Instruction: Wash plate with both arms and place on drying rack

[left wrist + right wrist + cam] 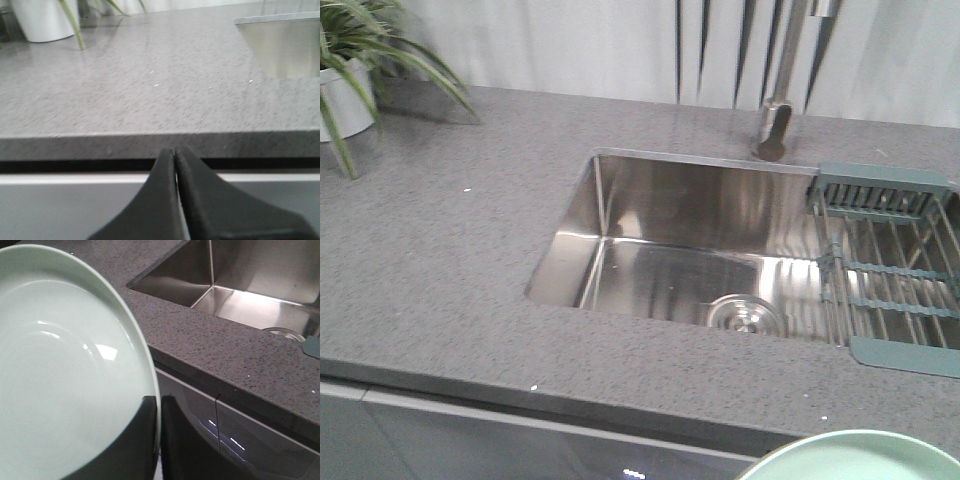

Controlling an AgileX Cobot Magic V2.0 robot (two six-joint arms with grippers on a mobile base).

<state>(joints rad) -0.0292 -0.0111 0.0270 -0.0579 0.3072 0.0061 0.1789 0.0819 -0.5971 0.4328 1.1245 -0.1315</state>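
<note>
1. The left gripper (pixel 174 153) shows as two black fingers (pixel 152 205) pressed flat together, with no gap between the jaws and nothing held.
2. Its tips point forward at the front edge of the counter (pixel 150 142); the wrist sits low, about level with that edge.
3. The right gripper (pixel 159 402) is clamped on the rim of the plate (pixel 65 365).
4. One of its black fingers (pixel 127 452) lies on the plate's face, and the other is behind the rim.
</note>
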